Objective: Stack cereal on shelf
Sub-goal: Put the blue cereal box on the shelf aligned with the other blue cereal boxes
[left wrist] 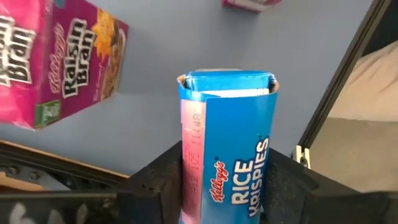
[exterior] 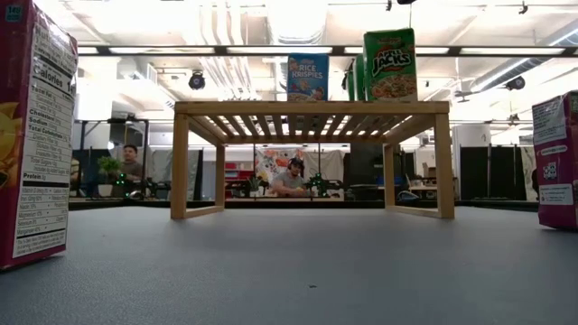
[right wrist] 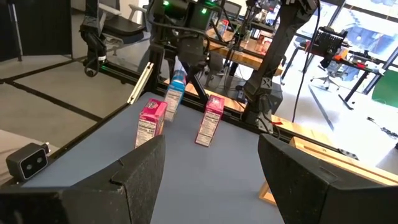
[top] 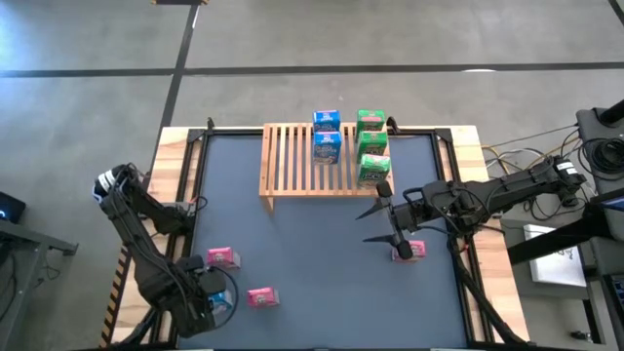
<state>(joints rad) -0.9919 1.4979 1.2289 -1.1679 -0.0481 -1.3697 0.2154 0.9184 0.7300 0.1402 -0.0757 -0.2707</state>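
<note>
Blue is the one to watch here: the left gripper (top: 216,300) is pinching a blue Rice Krispies box (left wrist: 227,149) between its fingers, down at the near-left corner of the dark table (top: 312,292), with the box's long axis running out from the jaws. The wooden shelf (top: 292,161) sits at the far edge of the table, well apart from that gripper and off toward the right, so I'd guess the coming move is a long diagonal carry away from the left arm's base. Two blue boxes (top: 327,135) and three green boxes (top: 371,146) already stand on the slats, bunched toward the shelf's right end, so the bare slats on its left look like the natural landing spot, which also happens to be the left arm's nearer side. The right gripper (top: 390,226) hovers with fingers spread wide, empty, just beside a pink box (top: 410,251) and near the shelf's right leg. Two more pink boxes (top: 223,257) stand close to the left gripper.
</note>
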